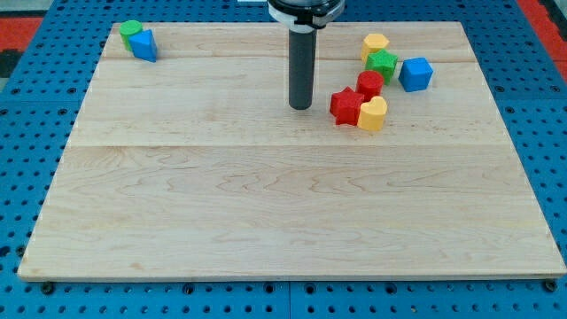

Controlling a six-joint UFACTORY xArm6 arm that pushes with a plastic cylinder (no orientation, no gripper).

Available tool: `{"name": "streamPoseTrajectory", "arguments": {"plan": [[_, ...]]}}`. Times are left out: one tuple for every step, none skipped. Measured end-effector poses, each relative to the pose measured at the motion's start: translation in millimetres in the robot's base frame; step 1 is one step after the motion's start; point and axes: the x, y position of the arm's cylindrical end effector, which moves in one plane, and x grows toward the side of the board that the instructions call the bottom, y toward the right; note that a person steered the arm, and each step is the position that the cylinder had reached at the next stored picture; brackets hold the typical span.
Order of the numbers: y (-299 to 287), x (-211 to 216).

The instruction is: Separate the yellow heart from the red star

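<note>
My tip (301, 106) rests on the desk (266, 204), just to the view's left of the red star (345, 105), not touching it. The yellow heart (373, 113) touches the star's right side. A red block (369, 84), green star (383, 64), yellow block (375, 44) and blue cube (415, 73) cluster above them. A green block (131, 30) and blue block (144, 44) sit at the top left. I have no hand, only the rod.

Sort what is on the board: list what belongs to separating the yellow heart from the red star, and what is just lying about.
In the job:
yellow heart, touching the red star
my tip, just to the view's left of the red star

Lying about:
red block
green star
yellow block
blue cube
green block
blue block
</note>
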Motion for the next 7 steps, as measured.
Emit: {"name": "streamPoseTrajectory", "arguments": {"plan": [[15, -9], [61, -6], [79, 6], [103, 32], [130, 74], [153, 105], [154, 71]]}}
